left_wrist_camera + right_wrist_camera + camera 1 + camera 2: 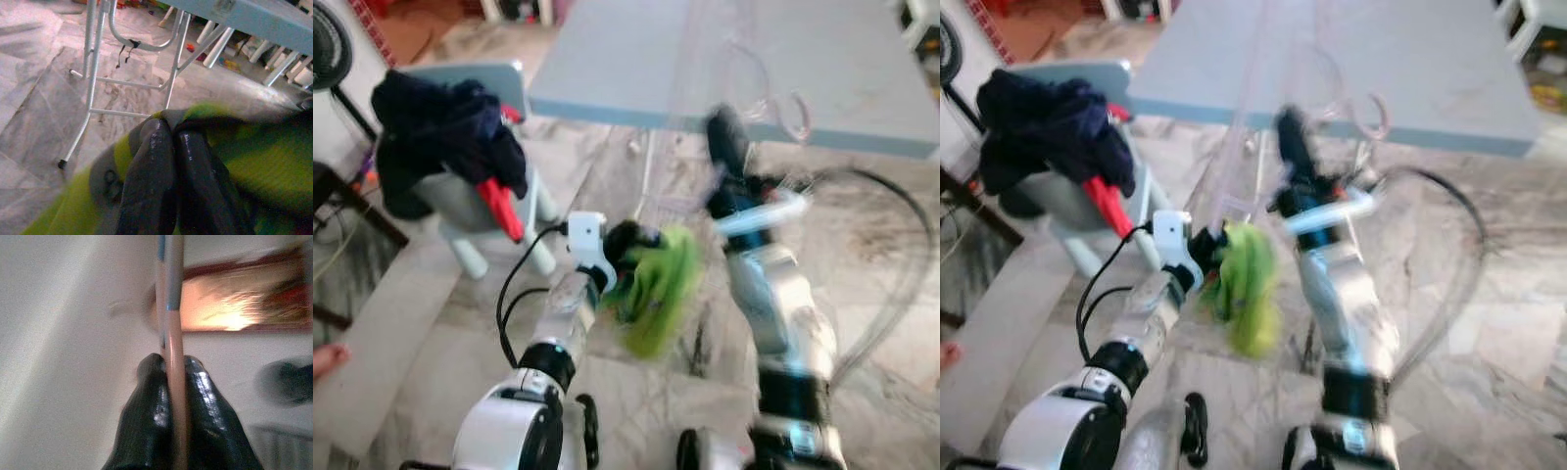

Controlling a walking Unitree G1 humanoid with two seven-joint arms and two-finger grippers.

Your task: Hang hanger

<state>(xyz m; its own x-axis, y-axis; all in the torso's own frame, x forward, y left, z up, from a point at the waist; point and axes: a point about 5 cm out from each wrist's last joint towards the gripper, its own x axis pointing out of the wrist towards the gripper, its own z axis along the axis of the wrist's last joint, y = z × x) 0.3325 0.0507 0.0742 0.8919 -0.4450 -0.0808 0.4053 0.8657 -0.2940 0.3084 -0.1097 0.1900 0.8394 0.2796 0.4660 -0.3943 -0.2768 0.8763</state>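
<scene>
Left gripper (171, 142): fingers pressed together on a green garment (656, 284), held at frame centre above the marble floor (862, 392). Right gripper (171, 367): clamped on the thin pinkish hanger (172, 333), raised at upper centre-right before the grey tabletop (822, 69); view blurred. Upper left: grey chair (460, 211) heaped with dark clothes (435, 132) and a red item (499, 208).

We see grey folding table (862, 69) on white metal legs (93, 78), marble floor (891, 392). Dark clothes (435, 132) heaped on pale chair (470, 211), red item (499, 208) beneath them.
</scene>
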